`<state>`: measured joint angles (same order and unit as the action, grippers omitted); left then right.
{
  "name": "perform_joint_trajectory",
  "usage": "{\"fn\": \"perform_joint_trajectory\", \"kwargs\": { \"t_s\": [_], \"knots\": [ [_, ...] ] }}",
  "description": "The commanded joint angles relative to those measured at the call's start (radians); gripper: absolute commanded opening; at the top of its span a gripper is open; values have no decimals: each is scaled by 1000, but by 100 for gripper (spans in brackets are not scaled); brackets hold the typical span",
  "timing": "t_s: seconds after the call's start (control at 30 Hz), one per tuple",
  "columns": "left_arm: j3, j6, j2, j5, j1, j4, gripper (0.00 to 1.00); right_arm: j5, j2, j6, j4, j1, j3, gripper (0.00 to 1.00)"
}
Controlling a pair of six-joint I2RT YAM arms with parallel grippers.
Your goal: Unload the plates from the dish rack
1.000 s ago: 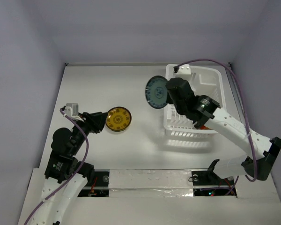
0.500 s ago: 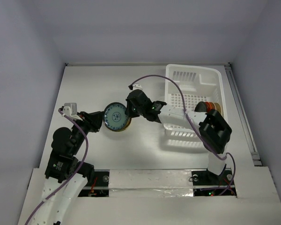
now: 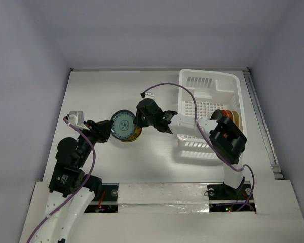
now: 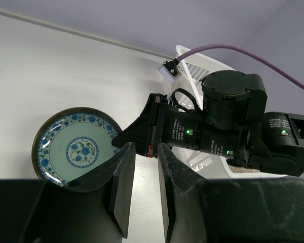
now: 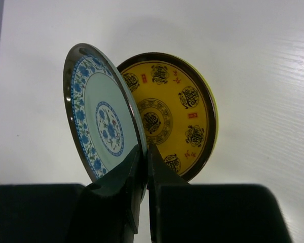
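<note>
White table (image 3: 91,91), lavender-grey walls (image 3: 142,30) around it, silvery tape strip (image 3: 162,192) along near edge

In right gripper (image 5: 144,152): tilted plate (image 5: 104,121), rim between fingers. Flat plate (image 5: 168,121) lay on table (image 3: 101,91) just ahead, partly behind tilted plate. Left gripper (image 3: 108,130) sat beyond those 2 plates, facing. Dish rack (image 3: 210,81) stood behind right gripper, other plates (image 3: 228,115) inside.

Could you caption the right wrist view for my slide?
Right gripper pinching blue-patterned plate, tilted over yellow plate.
</note>
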<state>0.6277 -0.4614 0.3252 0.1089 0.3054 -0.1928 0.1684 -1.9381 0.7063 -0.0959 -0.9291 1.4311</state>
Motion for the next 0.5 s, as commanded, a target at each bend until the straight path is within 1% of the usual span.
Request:
{"fn": "perform_joint_trajectory", "kwargs": {
  "t_s": [0.0, 0.07, 0.13, 0.17, 0.23, 0.27, 0.3, 0.33, 0.37, 0.4, 0.47],
  "knots": [
    [-5, 0, 8, 8, -8, 33, 22, 37, -5, 35, 39, 1, -3, 13],
    [-6, -2, 5, 12, -8, 35, 22, 52, -5, 33, 12, 1, -3, 17],
    [-5, -2, 3, 12, -8, 35, 22, 65, 4, 35, 5, 1, -20, 19],
    [-5, -2, 2, 12, -8, 35, 22, 77, 7, 33, -5, 1, -23, 25],
    [-6, -2, 0, 17, -8, 35, 22, 77, 14, 16, -19, 1, -23, 47],
    [-6, -2, 0, 18, -8, 38, 23, 82, 18, 12, -39, 1, -21, 55],
    [-6, -2, 0, 18, -8, 38, 23, 88, 21, 7, -47, 1, -21, 57],
    [-5, 0, -2, 17, -8, 38, 23, 98, 37, -1, -53, 1, -27, 61],
    [-6, -2, -3, 17, -8, 38, 24, 115, 48, -7, -63, 1, -34, 69],
    [-6, -2, -5, 20, -8, 38, 24, 126, 59, -13, -77, 1, -35, 72],
    [-6, -2, -6, 25, -8, 42, 25, 164, 94, -28, -120, 1, -37, 72]
  ]
}}
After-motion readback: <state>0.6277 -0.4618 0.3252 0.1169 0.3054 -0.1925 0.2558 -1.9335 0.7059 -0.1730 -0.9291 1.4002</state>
